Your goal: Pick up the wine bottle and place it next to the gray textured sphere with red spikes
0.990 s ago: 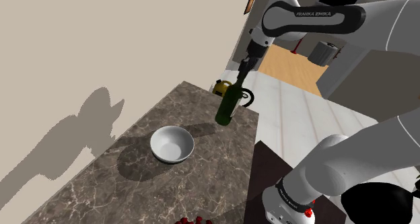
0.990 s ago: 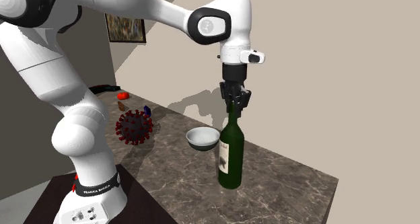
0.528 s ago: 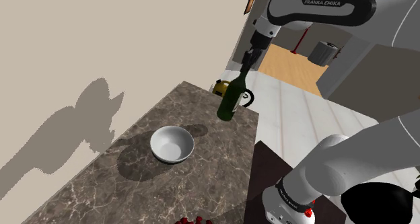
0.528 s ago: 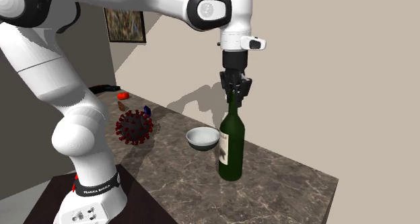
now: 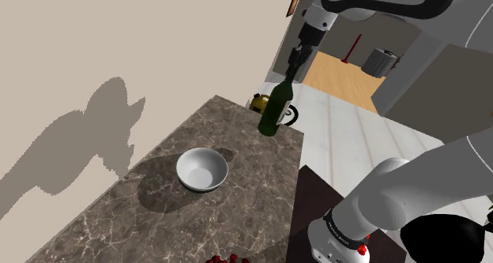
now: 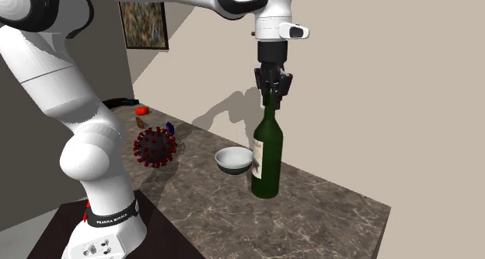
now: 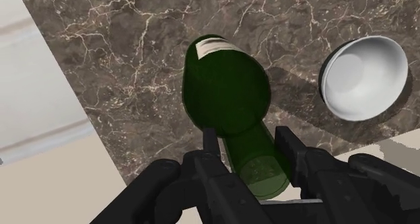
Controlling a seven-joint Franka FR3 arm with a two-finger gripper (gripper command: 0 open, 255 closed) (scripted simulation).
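A dark green wine bottle (image 5: 272,111) (image 6: 266,160) (image 7: 227,88) with a pale label hangs upright above the brown marble counter (image 6: 326,211), clear of its surface. My black gripper (image 5: 295,65) (image 6: 273,94) (image 7: 249,159) is shut on the bottle's neck from above. The grey sphere with red spikes (image 6: 155,147) rests on the counter at the second exterior view's left, beyond the white bowl (image 6: 234,160). A few of its red spikes (image 5: 223,259) peek in at the shoulder view's bottom edge.
The white bowl (image 5: 202,169) (image 7: 364,77) stands on the counter between the bottle and the sphere. A beige wall runs along the counter's far side. Small red and dark objects (image 6: 141,110) lie further back. A yellow item (image 5: 259,103) sits past the counter's end.
My gripper has risen with the wine bottle in it, lifting the bottle higher above the counter. The bowl and sphere have not moved.
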